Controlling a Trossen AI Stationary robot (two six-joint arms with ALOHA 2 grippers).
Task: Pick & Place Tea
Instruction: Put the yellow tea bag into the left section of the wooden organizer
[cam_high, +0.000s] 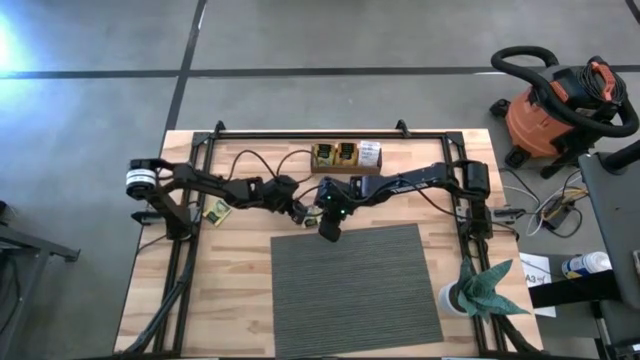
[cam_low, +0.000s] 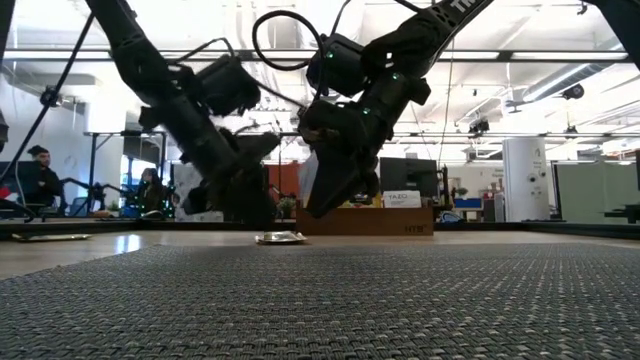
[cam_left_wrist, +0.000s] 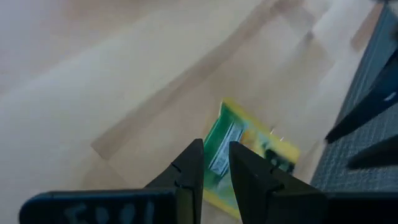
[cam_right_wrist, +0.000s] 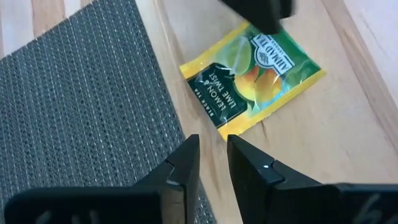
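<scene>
Lemon-lime tea sachet (cam_right_wrist: 252, 76) flat on bare wood just beyond the grey mat's (cam_high: 350, 290) far left corner. Left gripper (cam_left_wrist: 216, 163) low over it, jaws narrowly parted, empty. Right gripper (cam_right_wrist: 212, 155) just beside, narrowly parted, empty.

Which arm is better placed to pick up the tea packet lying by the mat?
Probably the left. Its tool hangs right over the tea packet, fingers slightly apart on either side of its edge. The right tool sits just short of the packet, beside the mat.
</scene>
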